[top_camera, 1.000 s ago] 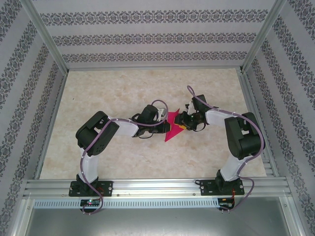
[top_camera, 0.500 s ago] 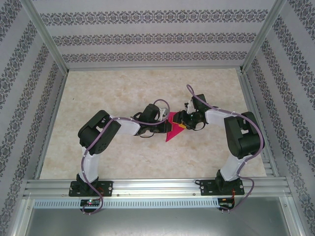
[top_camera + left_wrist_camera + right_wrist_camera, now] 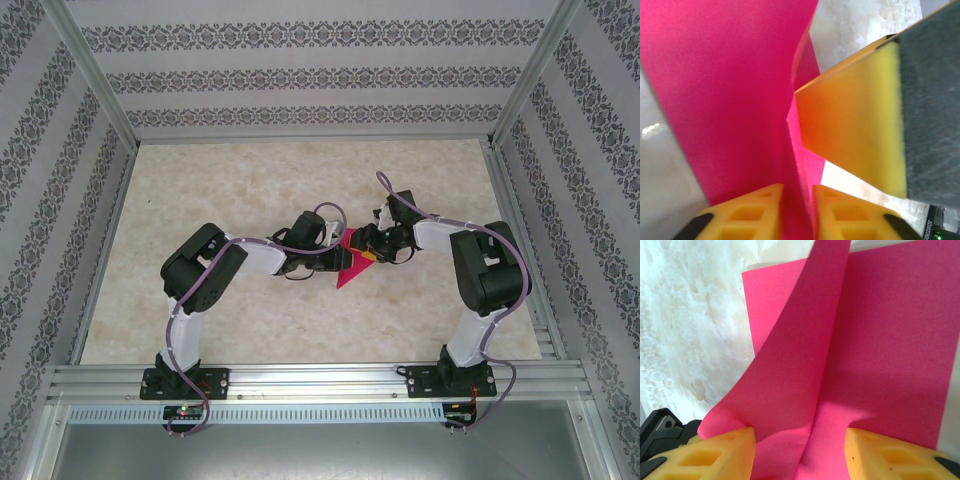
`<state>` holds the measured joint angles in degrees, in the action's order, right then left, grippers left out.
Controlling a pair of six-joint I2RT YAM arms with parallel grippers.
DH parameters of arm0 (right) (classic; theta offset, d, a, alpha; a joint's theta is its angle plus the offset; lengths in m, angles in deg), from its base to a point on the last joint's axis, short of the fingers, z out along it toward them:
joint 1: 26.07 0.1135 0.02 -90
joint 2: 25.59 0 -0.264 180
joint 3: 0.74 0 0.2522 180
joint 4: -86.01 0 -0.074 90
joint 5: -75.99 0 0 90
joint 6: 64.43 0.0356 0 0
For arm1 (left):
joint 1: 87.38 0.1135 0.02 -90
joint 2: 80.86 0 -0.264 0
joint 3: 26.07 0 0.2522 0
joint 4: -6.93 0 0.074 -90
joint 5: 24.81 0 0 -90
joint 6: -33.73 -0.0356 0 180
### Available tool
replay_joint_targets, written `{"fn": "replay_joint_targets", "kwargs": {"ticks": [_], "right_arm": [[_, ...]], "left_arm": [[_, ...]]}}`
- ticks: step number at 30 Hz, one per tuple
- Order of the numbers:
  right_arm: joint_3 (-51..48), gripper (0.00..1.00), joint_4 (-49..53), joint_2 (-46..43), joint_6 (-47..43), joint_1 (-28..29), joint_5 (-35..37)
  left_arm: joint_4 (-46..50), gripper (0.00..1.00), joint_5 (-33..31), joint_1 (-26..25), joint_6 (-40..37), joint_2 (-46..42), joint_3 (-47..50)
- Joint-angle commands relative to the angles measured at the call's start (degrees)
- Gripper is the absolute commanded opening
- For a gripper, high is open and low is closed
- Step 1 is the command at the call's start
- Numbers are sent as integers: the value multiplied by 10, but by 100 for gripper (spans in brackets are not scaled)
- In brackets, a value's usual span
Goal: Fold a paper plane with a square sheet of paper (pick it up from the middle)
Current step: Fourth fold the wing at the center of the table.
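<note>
The square sheet of paper (image 3: 350, 272) is bright magenta, partly folded and lifted off the table between both grippers near the table's middle. My left gripper (image 3: 338, 259) meets it from the left; in the left wrist view its yellow fingertips (image 3: 760, 205) are parted around a standing fold of the paper (image 3: 730, 90). My right gripper (image 3: 366, 249) meets the sheet from the right. In the right wrist view this gripper (image 3: 800, 442) is open, its fingers spread wide on either side of a raised ridge of paper (image 3: 880, 340). One right finger (image 3: 850, 130) looms beside the fold in the left wrist view.
A beige marbled tabletop (image 3: 230, 190) lies under the paper, with patterned walls (image 3: 300, 80) and aluminium frame posts (image 3: 90, 70) around it. An aluminium rail (image 3: 320, 380) runs along the near edge by the arm bases.
Both grippers have drawn a little closer together at the paper, and the visible pink patch in the top view has become narrower.
</note>
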<state>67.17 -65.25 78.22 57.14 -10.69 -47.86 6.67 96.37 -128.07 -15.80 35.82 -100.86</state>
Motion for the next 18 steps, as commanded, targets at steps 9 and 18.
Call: {"fn": "replay_joint_targets", "kwargs": {"ticks": [9, 18], "right_arm": [[15, 52, 55, 42, 8, 5, 92], [21, 53, 77, 49, 19, 5, 117]], "left_arm": [[31, 43, -20, -3, -5, -85, 50], [-46, 37, -14, -8, 15, -115, 78]]}}
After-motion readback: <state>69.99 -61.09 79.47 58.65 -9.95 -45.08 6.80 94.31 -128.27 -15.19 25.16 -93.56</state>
